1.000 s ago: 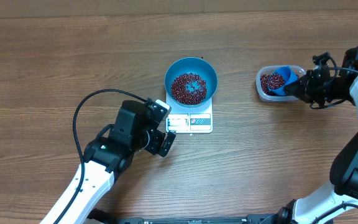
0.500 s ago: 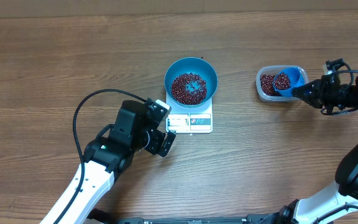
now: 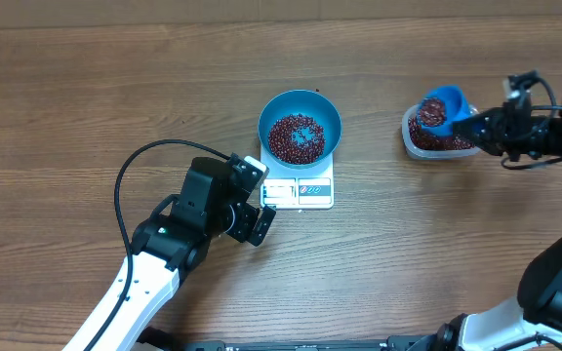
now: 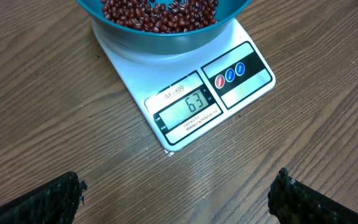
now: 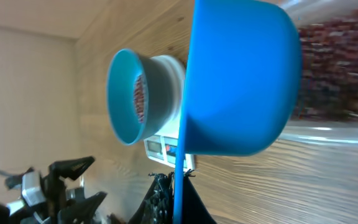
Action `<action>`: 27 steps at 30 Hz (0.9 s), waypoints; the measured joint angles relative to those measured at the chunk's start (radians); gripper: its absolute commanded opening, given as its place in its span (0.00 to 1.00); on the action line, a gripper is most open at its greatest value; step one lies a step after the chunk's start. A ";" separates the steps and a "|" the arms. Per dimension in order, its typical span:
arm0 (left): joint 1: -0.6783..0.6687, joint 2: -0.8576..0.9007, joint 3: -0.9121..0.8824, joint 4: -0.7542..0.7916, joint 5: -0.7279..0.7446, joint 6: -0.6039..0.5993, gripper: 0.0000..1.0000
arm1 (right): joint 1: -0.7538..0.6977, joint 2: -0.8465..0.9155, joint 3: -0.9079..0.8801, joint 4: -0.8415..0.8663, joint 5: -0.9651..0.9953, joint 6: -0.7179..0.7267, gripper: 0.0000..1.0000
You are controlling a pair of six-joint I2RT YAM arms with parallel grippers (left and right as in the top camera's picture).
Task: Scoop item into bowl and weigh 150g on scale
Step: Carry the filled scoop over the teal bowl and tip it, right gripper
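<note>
The bright blue bowl [image 3: 300, 127] stands on the white scale [image 3: 299, 190] and holds a layer of dark red beans [image 3: 297, 137]. In the left wrist view the scale's display [image 4: 188, 106] reads 63. My left gripper [image 3: 259, 195] rests just left of the scale, open and empty, with its fingertips [image 4: 73, 186] wide apart. My right gripper [image 3: 486, 125] is shut on the handle of a small blue scoop [image 3: 440, 109]. The scoop is heaped with beans and hangs over the clear tub [image 3: 413, 144]. From the right wrist I see the scoop's underside [image 5: 241, 81] and the bowl [image 5: 129, 96] beyond.
The clear tub at the right still holds beans [image 5: 340, 68]. The left arm's black cable [image 3: 125, 180] loops over the wooden table [image 3: 86, 88] left of the scale.
The right gripper dragged the scoop through the tub's beans and has raised it, loaded, above the tub. The left arm, bowl and scale have not moved.
</note>
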State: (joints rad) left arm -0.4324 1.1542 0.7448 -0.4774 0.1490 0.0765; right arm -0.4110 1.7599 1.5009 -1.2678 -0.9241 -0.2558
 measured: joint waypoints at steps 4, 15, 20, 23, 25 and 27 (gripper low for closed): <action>0.000 0.000 0.000 0.000 0.000 0.000 1.00 | 0.066 -0.008 0.003 0.000 -0.037 0.000 0.04; 0.000 0.000 0.000 0.000 0.000 0.000 1.00 | 0.285 -0.008 0.088 0.018 -0.062 0.049 0.04; 0.000 0.000 0.000 0.000 0.000 0.000 0.99 | 0.425 -0.008 0.107 0.107 -0.007 0.137 0.04; 0.000 0.000 0.000 0.000 0.000 0.000 1.00 | 0.504 -0.008 0.107 0.151 0.054 0.194 0.04; 0.000 0.000 0.000 0.000 0.000 0.000 1.00 | 0.547 -0.008 0.107 0.171 0.100 0.222 0.04; 0.000 0.000 0.000 0.000 0.000 0.000 1.00 | 0.581 -0.008 0.107 0.183 0.143 0.241 0.04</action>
State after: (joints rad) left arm -0.4324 1.1542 0.7448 -0.4774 0.1490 0.0765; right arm 0.1696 1.7515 1.6081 -1.0851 -0.7815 -0.0147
